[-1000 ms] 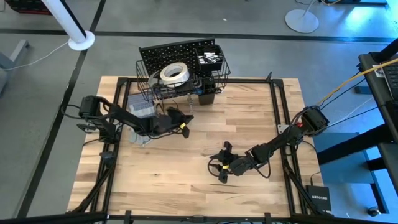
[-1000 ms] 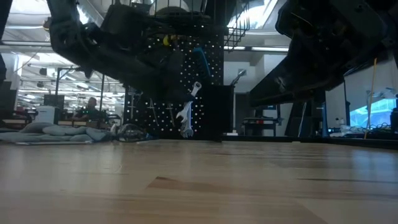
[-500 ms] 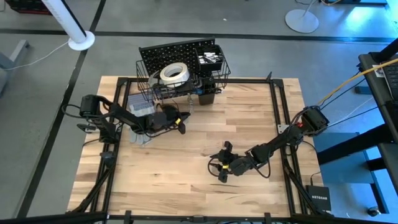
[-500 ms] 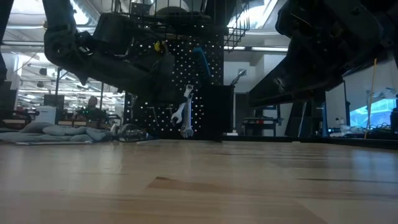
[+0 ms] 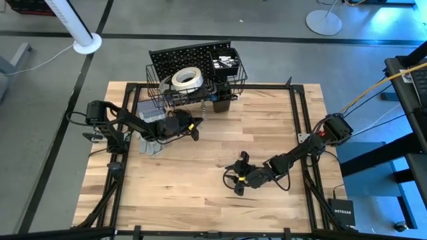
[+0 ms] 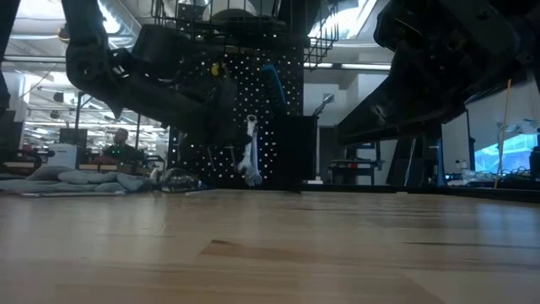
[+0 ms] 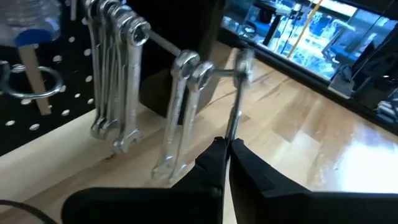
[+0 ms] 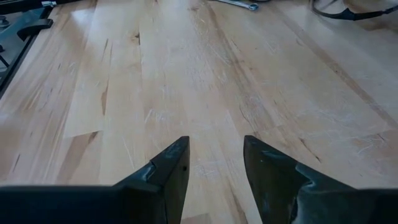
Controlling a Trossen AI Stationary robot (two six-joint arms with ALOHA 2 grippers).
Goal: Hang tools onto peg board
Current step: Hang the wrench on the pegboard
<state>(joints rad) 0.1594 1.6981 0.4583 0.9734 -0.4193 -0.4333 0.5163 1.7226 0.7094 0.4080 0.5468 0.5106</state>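
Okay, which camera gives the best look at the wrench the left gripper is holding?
The left wrist view: the wrench fills the frame, pinched in the shut left gripper, its head at a peg beside the hung wrenches. The low view shows it small against the peg board. The high view barely shows it; the right wrist view doesn't.

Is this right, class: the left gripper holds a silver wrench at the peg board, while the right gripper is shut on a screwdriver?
Not quite. The right gripper is open and holds nothing, as the right wrist view shows. The left gripper does hold a silver wrench at the peg board.
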